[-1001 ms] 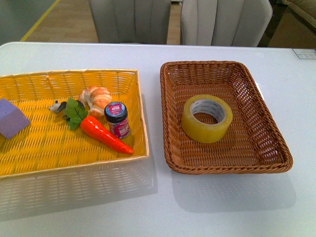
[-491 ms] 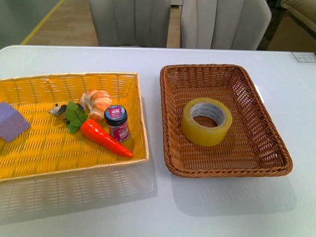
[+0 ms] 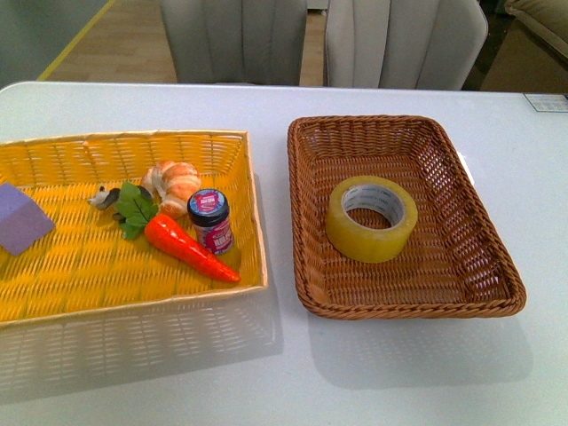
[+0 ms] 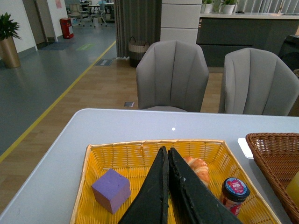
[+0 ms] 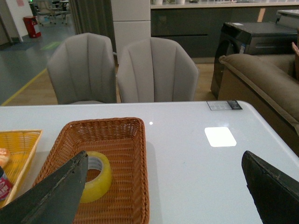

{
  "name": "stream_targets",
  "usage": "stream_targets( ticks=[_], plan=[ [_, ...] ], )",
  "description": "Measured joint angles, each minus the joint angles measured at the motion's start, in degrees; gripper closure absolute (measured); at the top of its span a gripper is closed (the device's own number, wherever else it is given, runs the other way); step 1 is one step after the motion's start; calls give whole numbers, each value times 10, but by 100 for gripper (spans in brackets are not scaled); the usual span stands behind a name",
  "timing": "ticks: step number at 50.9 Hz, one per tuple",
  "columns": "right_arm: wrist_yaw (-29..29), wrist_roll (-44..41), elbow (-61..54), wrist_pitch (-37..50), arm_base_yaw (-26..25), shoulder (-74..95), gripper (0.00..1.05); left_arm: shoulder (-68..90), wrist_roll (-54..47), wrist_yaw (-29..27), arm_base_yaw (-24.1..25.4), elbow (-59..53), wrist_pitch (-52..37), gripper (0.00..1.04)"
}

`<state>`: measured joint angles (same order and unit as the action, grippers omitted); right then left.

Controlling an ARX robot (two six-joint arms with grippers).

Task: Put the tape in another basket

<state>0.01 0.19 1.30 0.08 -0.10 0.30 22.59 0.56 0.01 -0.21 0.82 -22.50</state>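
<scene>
White table (image 3: 399, 390); two woven containers side by side on it, neither arm visible from the front camera. The tape (image 3: 371, 217) lies flat, core hole up, on the floor of the brown wicker basket (image 3: 306, 177), roughly centred between that basket's side walls and a little nearer its front rim than its back rim; it touches no wall. Just beside the brown basket, on the robot's left, with a narrow strip of table between, sits the yellow basket (image 3: 53, 302). Within it, nearest the brown basket: a small jar (image 3: 211, 216) with a dark lid, upright; a toy carrot (image 3: 186, 247) lying slanted against the jar's base, leaves (image 3: 136, 207) pointing away from the brown basket; a croissant (image 3: 174, 183) behind the jar; a small grey-and-white item (image 3: 106, 195) past the leaves (too small to identify); a purple block (image 3: 21, 216) at the far end. Two grey chairs (image 3: 232, 37) stand behind the table. Left gripper (image 4: 167, 154): seen from its wrist camera over the yellow basket, jaws pressed together, nothing between them. Right gripper (image 5: 166, 179): jaws spread wide, empty, with the brown basket and tape seen beyond one finger (image 5: 51, 196).
</scene>
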Motion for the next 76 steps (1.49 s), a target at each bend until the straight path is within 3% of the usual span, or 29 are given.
stream_targets(
  ticks=[34, 40, 55, 76],
  plan=[
    [0, 0, 0, 0, 0, 0, 9, -128, 0, 0, 0, 0, 126, 103],
    [0, 0, 0, 0, 0, 0, 9, -204, 0, 0, 0, 0, 219, 103],
    [0, 0, 0, 0, 0, 0, 9, -217, -1, 0, 0, 0, 225, 103],
    [0, 0, 0, 0, 0, 0, 9, -217, -1, 0, 0, 0, 225, 36]
  ],
)
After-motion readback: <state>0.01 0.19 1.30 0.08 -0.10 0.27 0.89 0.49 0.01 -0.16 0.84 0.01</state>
